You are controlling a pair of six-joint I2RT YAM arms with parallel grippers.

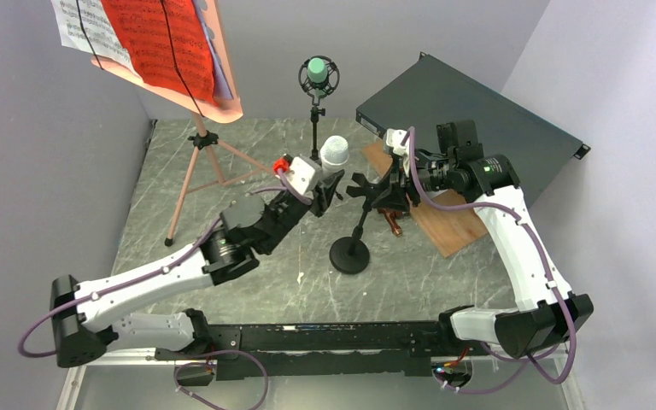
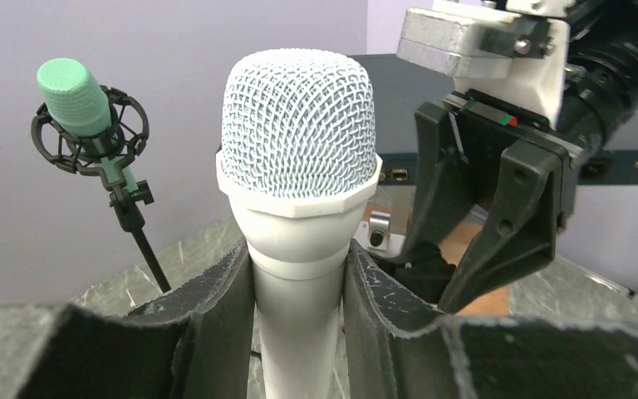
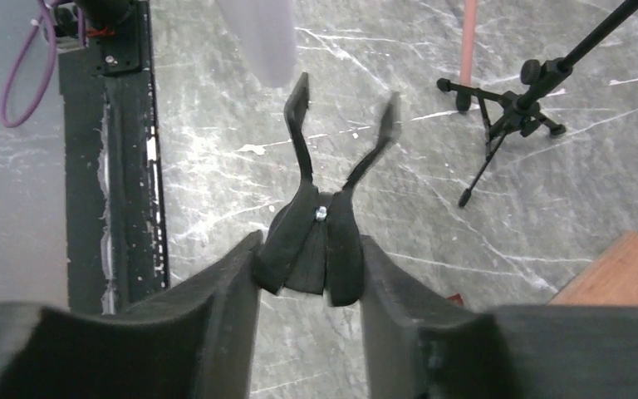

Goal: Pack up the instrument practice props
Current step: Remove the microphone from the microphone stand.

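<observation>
From the top view, the white microphone (image 1: pixel 335 154) stands over the desk's (image 1: pixel 222 282) centre, pinched high on its handle by my left fingers (image 1: pixel 328 184), that arm stretched toward one o'clock. My right arm doubles back toward nine o'clock, to the top of the black microphone mount (image 1: pixel 351 253). In the left wrist view, the left fingers (image 2: pixel 216 324) clamp the smooth, stiff handle below the mesh head. I judge the mesh dentable, so the handle is the place to hold. The green microphone (image 2: pixel 71 93) sits at ten o'clock. In the right wrist view, my right fingers (image 3: pixel 224 307) pinch the mount's clip (image 3: pixel 316 241) at its base, prongs splayed; it looks like light, springy plastic.
</observation>
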